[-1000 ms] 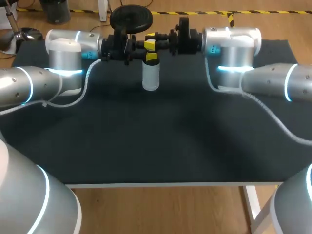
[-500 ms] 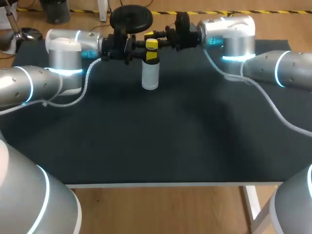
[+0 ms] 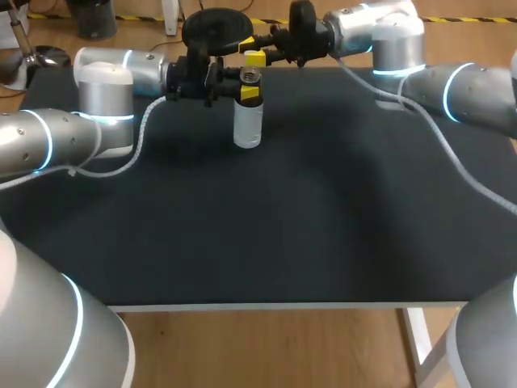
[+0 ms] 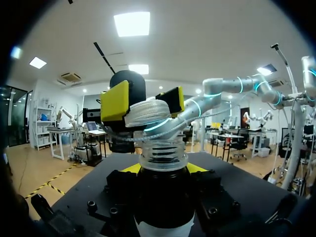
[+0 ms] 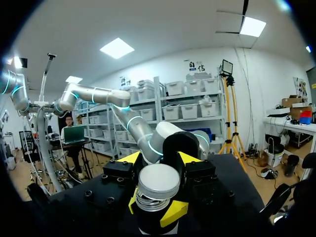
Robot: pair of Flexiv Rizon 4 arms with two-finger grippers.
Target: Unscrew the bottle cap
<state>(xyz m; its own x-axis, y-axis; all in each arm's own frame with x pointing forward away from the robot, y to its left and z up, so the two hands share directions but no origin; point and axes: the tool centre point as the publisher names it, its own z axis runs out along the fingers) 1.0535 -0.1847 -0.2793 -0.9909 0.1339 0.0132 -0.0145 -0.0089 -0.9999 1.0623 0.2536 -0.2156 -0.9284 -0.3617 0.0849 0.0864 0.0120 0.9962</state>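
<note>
A small clear bottle (image 3: 247, 125) stands upright at the far middle of the black table. My left gripper (image 3: 246, 90) is shut on its dark neck, and in the left wrist view the open threaded mouth (image 4: 163, 153) rises between its fingers. My right gripper (image 3: 255, 59) hangs a little above and behind the bottle, shut on the clear ribbed bottle cap (image 4: 146, 111). The cap is clear of the neck, with a gap between them. In the right wrist view the cap (image 5: 158, 181) sits between the yellow fingertips (image 5: 175, 213), and the bottle's threaded neck shows under it.
The black table mat (image 3: 283, 218) spreads wide in front of the bottle, down to the pale front edge (image 3: 266, 305). White cables hang from both arms over the mat, at the left (image 3: 129, 158) and the right (image 3: 452, 162).
My right gripper has lifted off the bottle with the cap and drawn up. The left gripper and the bottle have stayed in place.
</note>
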